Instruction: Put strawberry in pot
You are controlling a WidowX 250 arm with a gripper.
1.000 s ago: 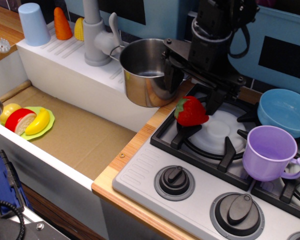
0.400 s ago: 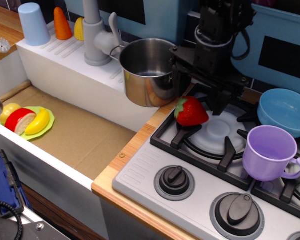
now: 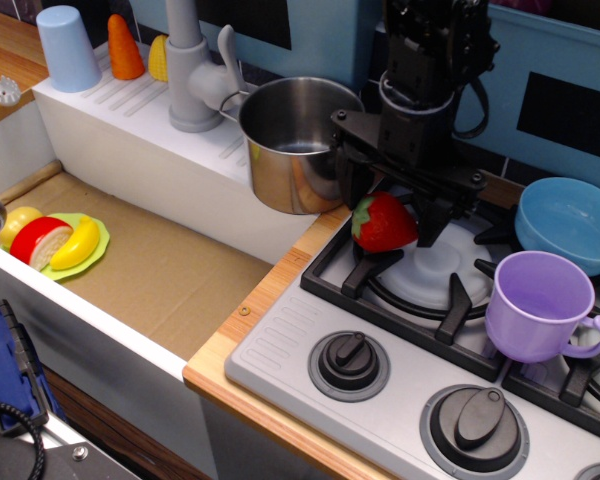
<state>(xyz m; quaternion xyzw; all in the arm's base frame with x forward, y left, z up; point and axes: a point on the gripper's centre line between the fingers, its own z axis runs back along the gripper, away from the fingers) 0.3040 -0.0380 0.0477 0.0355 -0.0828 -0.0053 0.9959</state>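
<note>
The red strawberry [image 3: 384, 224] with its green cap lies on the black grate of the stove's near-left burner. My gripper [image 3: 389, 208] hangs straight over it, open, with one finger on the strawberry's left and one on its right, close to its sides. The jaws have not closed on it. The shiny steel pot [image 3: 292, 146] stands upright and looks empty just left of the gripper, on the counter corner beside the sink.
A purple mug [image 3: 537, 304] and a blue bowl [image 3: 571, 222] sit on the stove to the right. A grey faucet [image 3: 192, 68] stands to the left of the pot. A green plate [image 3: 72, 246] with toy food lies in the sink. Stove knobs [image 3: 349, 360] line the front.
My gripper has shifted left and come down so that its fingers now straddle the strawberry. The strawberry and the pot have stayed in place.
</note>
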